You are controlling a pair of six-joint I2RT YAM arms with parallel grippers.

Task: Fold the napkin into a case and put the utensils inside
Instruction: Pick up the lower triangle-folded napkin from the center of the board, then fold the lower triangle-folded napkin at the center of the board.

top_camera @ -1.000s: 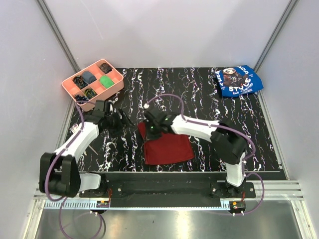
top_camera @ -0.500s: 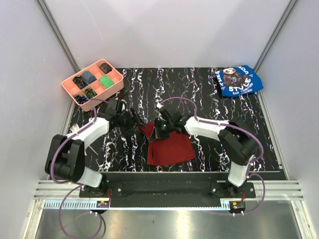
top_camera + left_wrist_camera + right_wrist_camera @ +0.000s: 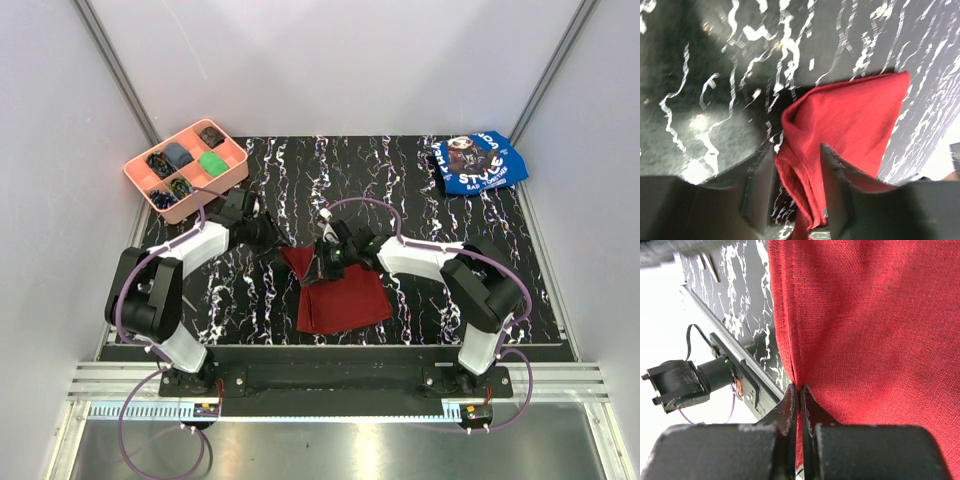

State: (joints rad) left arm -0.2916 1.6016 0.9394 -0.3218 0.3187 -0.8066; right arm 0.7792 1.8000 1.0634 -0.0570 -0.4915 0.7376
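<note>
The dark red napkin (image 3: 340,295) lies at the middle of the black marbled worktop (image 3: 420,200), close to its near edge. It is a rough rectangle whose far-left corner is raised and bunched. The right gripper (image 3: 799,390) is clamped tight on a crease along the cloth's left edge. The left gripper (image 3: 796,150) stands astride the bunched corner with cloth filling the gap between its jaws, but I cannot tell whether they already pinch it. This looks like the start of a fold with both arms, so the left jaws should close fully on every layer of that corner before either arm lifts. A bite on only one layer would let the rest sag and skew the case. After that, both grips should rise level, keeping the edge between them lightly taut. They can then carry it over to square with the opposite edge and let go only once the cloth lies flat. I cannot pick out the utensils here. The pink compartment tray (image 3: 185,205) at the far-left corner and the blue printed cloth (image 3: 478,162) at the far-right corner sit well apart from the work.
</note>
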